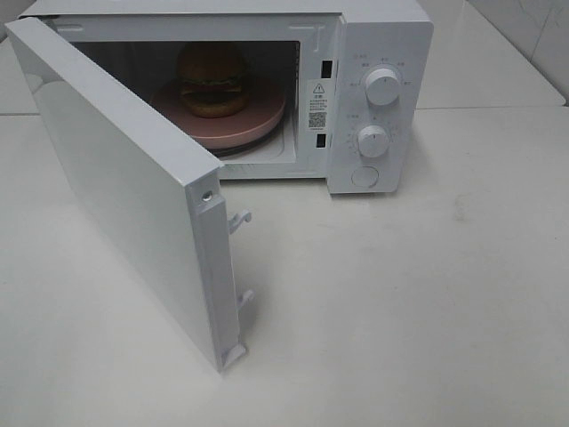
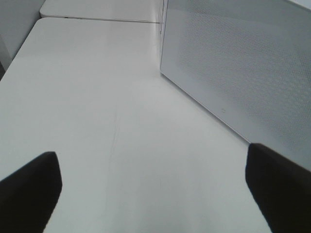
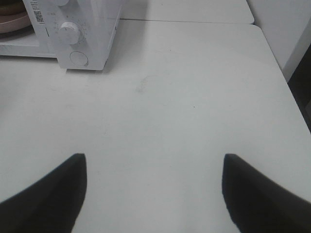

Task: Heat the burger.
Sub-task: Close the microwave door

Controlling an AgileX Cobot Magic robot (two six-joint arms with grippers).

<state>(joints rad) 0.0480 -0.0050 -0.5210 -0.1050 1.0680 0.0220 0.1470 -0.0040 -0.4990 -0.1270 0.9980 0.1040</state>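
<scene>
The burger (image 1: 212, 78) sits on the pink plate (image 1: 262, 124) inside the microwave (image 1: 382, 36), and the door (image 1: 116, 178) hangs wide open. Your left fingers (image 2: 29, 189) and right fingers (image 3: 48, 194) are spread apart and hold nothing, low over the counter (image 1: 400, 311). Push the door too hard and the microwave may slide. If the door does not click shut, nothing will heat. A slip on the knobs (image 1: 382, 86) could cook it too long.

Table (image 1: 427, 294): carries microwave (image 1: 391, 27) at the rear, near centre.
Door (image 1: 116, 178): hinged on the left, swung open toward the front.
Cavity (image 1: 298, 67): plate (image 1: 260, 120) inside, burger (image 1: 212, 80) on the plate.
Control panel (image 1: 407, 116): right of the cavity; upper knob (image 1: 382, 87) above lower knob (image 1: 373, 140), button (image 1: 364, 176) beneath both.
</scene>
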